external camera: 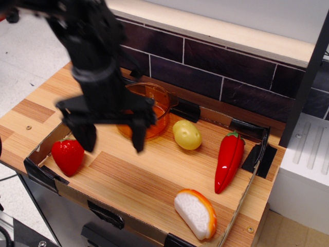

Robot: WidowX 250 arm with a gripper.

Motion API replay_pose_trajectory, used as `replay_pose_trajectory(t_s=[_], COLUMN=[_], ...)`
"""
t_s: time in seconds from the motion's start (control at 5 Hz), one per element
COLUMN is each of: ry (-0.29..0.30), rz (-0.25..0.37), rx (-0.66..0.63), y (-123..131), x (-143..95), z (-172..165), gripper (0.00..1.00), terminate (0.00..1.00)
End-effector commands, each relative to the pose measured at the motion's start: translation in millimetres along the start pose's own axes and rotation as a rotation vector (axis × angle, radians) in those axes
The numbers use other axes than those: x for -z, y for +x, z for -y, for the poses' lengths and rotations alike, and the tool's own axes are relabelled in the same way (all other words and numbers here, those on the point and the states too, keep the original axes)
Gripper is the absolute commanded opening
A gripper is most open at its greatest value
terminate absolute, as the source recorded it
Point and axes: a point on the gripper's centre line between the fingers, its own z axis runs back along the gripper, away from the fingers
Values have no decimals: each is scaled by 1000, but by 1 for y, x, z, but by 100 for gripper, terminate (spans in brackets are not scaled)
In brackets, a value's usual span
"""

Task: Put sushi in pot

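Spread fingers (113,135) hang before the pot (157,110), potato (187,135) and pepper (229,160) behind the sushi (196,213).

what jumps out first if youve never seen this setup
The big black gripper dominates, blurred, hanging open over the left half of the tray and hiding part of the amber pot behind it. Next come the bright toys: a red strawberry at the left, a yellow potato mid-tray, a red pepper on the right. The sushi lies alone at the near edge, far from the gripper.
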Motion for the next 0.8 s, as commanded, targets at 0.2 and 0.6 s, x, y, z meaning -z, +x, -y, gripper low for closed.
replay_pose_trajectory(t_s=[0.2,0.6], ry=[-201,-210], rz=[76,46], rx=[-279,-446], y=[-31,-32], x=[24,20], z=[67,86], gripper=[100,100], terminate=[0,0])
